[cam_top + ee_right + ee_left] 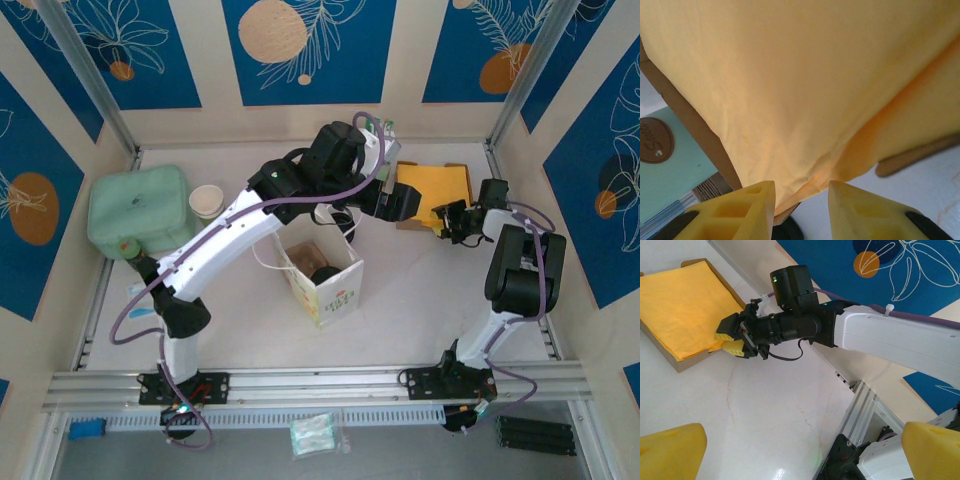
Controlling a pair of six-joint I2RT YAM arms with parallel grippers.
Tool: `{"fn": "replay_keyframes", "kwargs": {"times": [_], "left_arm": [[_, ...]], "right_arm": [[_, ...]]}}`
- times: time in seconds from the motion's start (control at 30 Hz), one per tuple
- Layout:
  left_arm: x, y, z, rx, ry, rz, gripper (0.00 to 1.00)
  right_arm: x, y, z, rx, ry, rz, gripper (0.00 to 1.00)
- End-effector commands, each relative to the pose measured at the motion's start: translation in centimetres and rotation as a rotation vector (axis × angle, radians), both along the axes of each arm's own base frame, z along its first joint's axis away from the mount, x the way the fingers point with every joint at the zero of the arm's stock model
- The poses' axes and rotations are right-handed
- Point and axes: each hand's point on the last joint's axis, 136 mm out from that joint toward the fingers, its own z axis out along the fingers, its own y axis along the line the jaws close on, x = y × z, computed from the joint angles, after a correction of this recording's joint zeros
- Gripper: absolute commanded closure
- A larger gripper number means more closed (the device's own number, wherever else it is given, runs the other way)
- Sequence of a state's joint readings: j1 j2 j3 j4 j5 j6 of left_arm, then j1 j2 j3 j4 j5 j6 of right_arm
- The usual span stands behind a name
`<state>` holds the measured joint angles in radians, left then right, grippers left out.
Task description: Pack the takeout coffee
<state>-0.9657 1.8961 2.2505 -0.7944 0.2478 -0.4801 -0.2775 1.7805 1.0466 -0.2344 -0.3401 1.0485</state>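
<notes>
While my right pincer [801,194] straddles the yellow paper napkin [805,90] half-spread, the black-lidded takeout coffee [325,272] lies at eight o'clock.

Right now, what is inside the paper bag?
What looks like the takeout coffee sits in the paper bag: its round black lid shows through the open top. The bag's walls hide the cup's sides and anything beneath it.
</notes>
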Motion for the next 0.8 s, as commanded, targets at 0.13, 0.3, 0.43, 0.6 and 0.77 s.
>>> {"fn": "replay_keyframes", "kwargs": {"times": [0.13,0.3,0.43,0.6,0.77], "left_arm": [[-0.8,-0.5,0.8,-0.020,0.002,-0.030,0.01],[-0.9,-0.5,0.7,-0.019,0.005,-0.031,0.01],[-0.9,-0.5,0.8,-0.020,0.005,-0.032,0.00],[-0.9,-0.5,0.8,-0.021,0.004,-0.031,0.00],[-0.9,-0.5,0.8,-0.021,0.005,-0.029,0.01]], "right_arm": [[0.8,0.0,-0.1,0.009,0.001,-0.003,0.71],[1.0,-0.1,-0.6,0.015,0.003,-0.008,0.74],[1.1,-0.2,-1.0,0.016,0.009,-0.015,0.74],[1.3,-0.2,-1.2,0.027,0.001,-0.015,0.83],[1.6,-0.1,-0.7,0.042,-0.017,-0.013,0.94]]}}
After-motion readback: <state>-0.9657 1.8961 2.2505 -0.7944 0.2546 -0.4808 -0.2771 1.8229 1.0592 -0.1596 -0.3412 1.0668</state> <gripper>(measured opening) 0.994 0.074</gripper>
